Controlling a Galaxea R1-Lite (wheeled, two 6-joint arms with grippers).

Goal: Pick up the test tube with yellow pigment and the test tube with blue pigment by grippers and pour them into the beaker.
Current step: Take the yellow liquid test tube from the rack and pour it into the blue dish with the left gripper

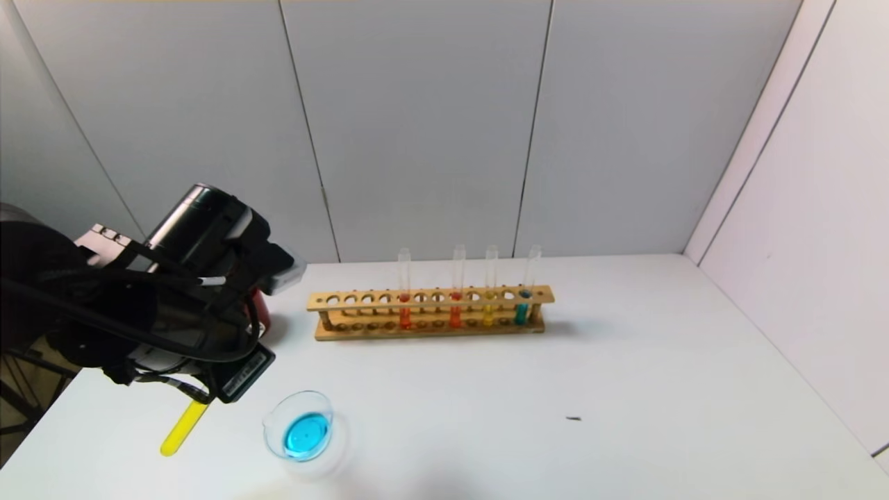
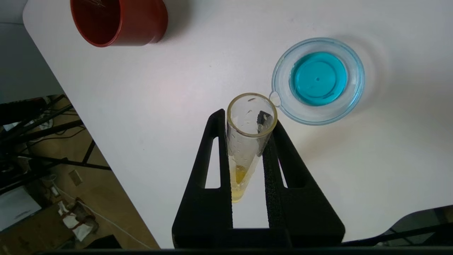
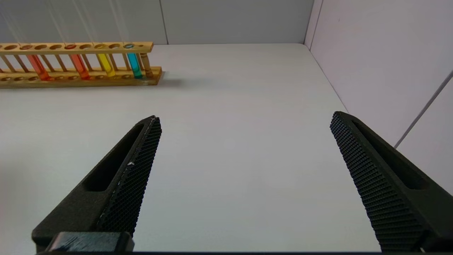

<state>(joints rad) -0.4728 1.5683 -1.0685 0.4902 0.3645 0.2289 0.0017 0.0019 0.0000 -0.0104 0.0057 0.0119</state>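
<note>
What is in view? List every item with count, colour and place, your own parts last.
Test tube with yellow pigment: one, clear with yellow liquid, held tilted over the table's near left part, beside the beaker.
Beaker: one, clear, blue liquid inside, near left of the table.
Rack: one, wooden, toward the back wall.
Tubes in the rack: four, two orange, one yellow, one teal, all upright.
Cup: one, dark red, at the table's left, mostly hidden behind the left arm in the head view.
Table: one, white.
Speck: one, dark, right of the beaker.
Left end effector: black, shut on the yellow tube.
Right end effector: black, open above bare table.
</note>
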